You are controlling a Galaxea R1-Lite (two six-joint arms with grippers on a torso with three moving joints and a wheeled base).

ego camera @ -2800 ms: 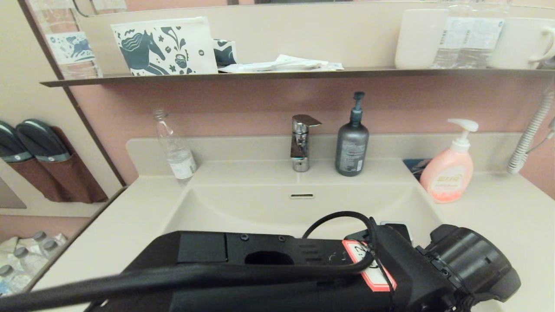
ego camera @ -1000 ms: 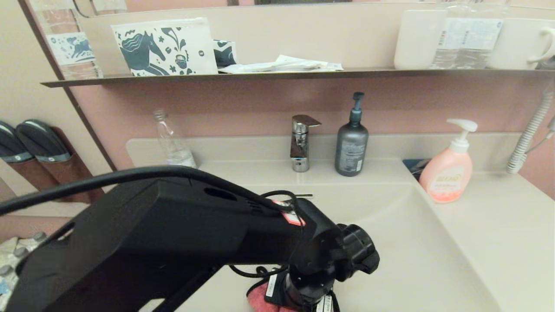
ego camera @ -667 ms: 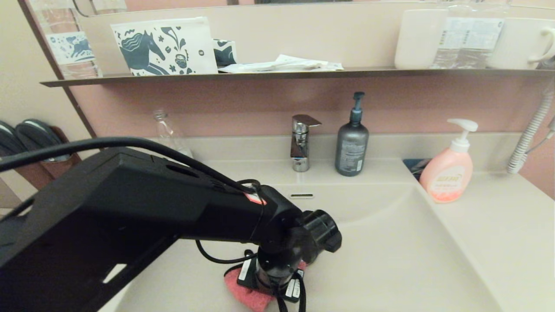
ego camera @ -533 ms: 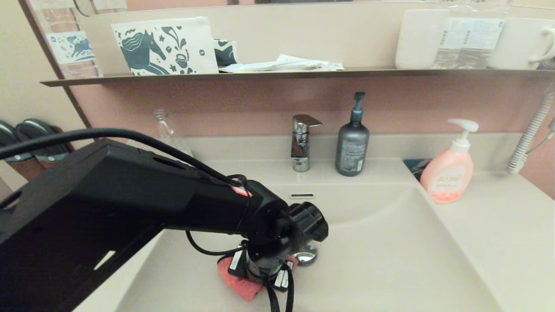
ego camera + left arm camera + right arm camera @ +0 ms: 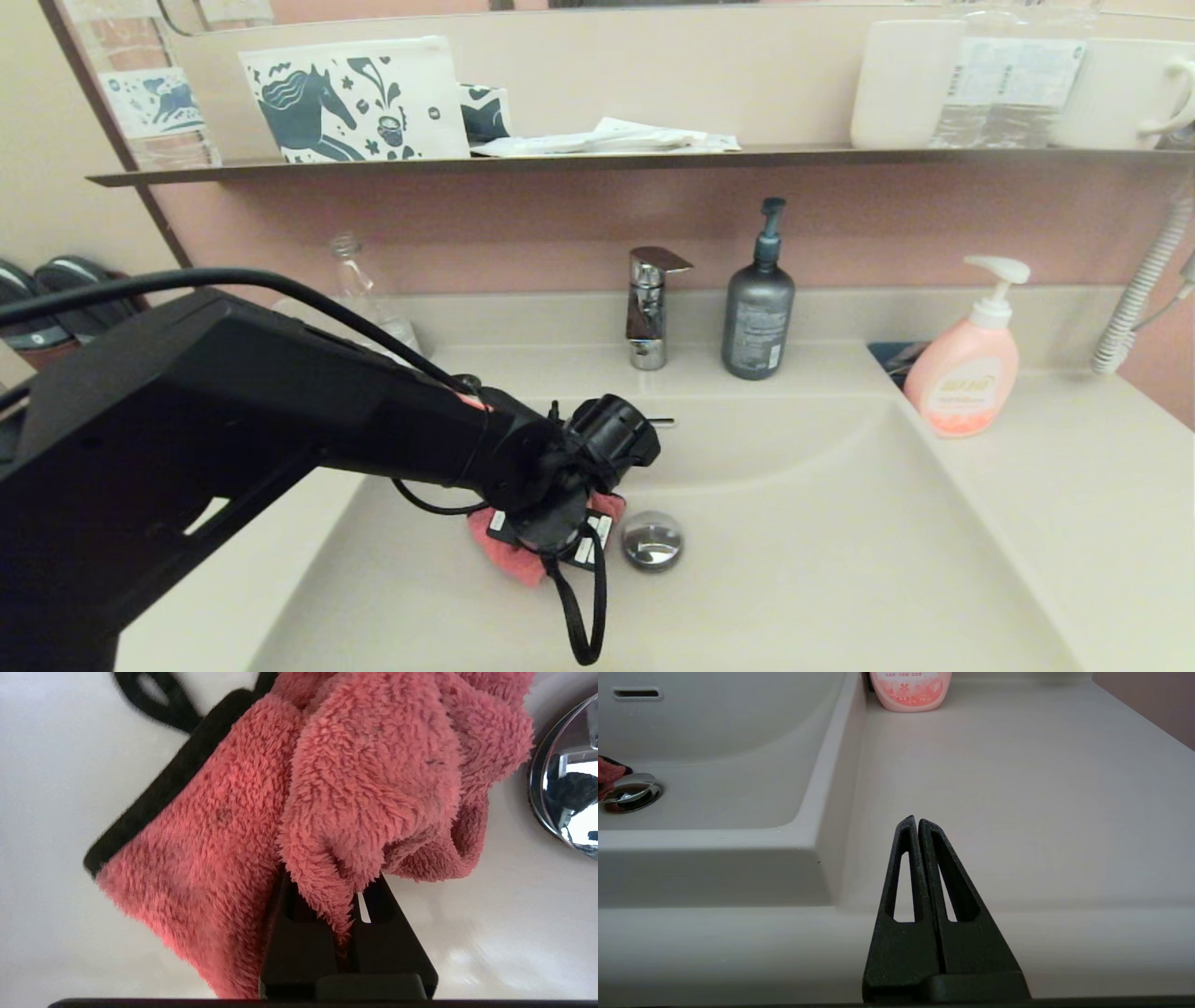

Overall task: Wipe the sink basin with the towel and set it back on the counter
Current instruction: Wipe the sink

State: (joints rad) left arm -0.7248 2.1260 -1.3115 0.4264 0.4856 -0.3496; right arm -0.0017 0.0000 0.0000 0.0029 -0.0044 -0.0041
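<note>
The left gripper pinches a bunched fold of the towel, soft, light and floppy, at nine o'clock of the drain plug, while the right gripper rests pressed together over the counter

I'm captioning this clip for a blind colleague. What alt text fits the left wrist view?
The left end effector, shut, pinches a bunched, fuzzy coral-pink towel with black edge trim against the smooth beige-cream sink basin floor. The round chrome drain plug sits just beside the towel.
</note>
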